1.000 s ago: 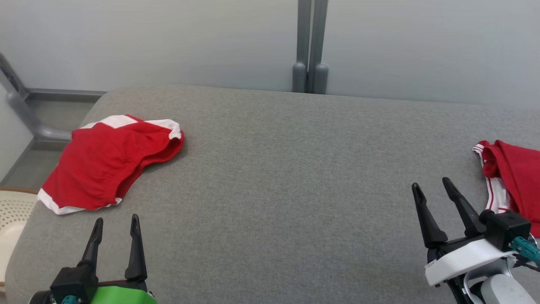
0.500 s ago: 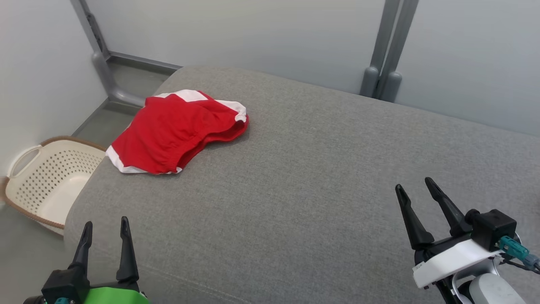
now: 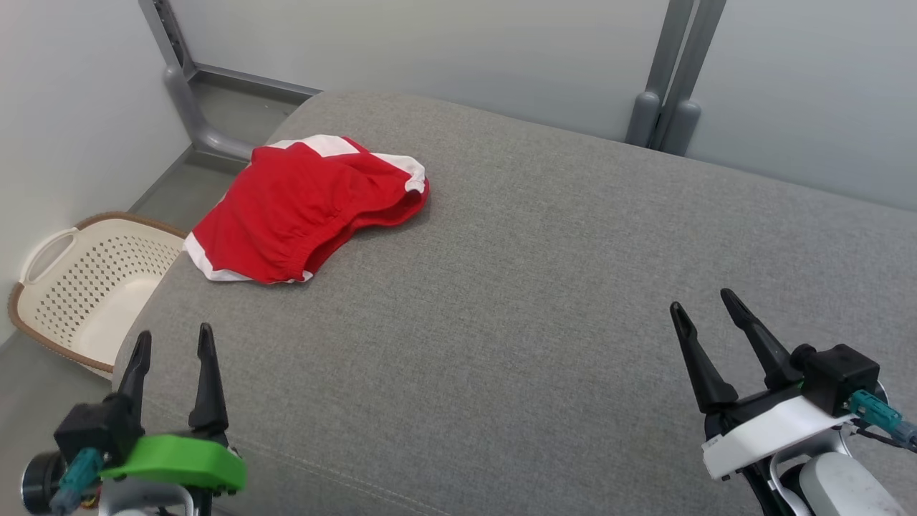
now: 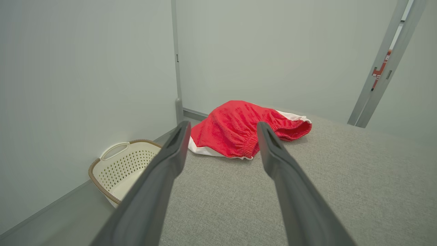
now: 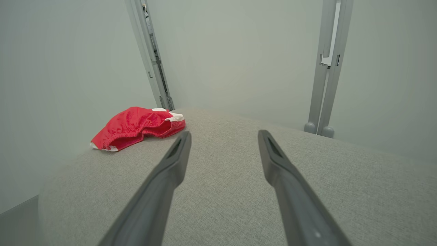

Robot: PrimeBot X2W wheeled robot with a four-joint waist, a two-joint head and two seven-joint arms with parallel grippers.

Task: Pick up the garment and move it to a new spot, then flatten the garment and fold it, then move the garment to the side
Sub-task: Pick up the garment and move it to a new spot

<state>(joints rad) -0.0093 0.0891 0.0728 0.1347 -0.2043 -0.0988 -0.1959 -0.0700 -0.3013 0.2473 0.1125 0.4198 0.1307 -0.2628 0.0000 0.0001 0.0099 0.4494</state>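
The grey padded surface (image 3: 544, 287) fills most of the head view, a woven, slightly nubbly upholstery with a rounded corner at the left and a faint seam near the bottom edge. The garment (image 3: 301, 208) lies on it in the upper left of the frame, close to that rounded corner: red shorts, soft and slack, bunched and not spread flat. Their long axis runs on a diagonal from a white-banded hem at the lower left up to the gathered elastic waistband at the upper right, whose mouth gapes toward the middle of the frame. Off the surface at the far left sits a cream plastic basket (image 3: 79, 287), perforated, with a brown rim.

The left fingers (image 3: 208, 387), at the lower left of the frame, are the nearer pair by a clear margin. The shorts lie up and slightly right of them, and in the left wrist view the cloth sits framed between the two tips, straight ahead but well apart from them. The right fingers (image 3: 698, 358), at the lower right, are far across bare upholstery. Both pairs are spread wide and grasp nothing; they are long, dark, tapered and hard, and by my judgement best pinched on the thick waistband fold
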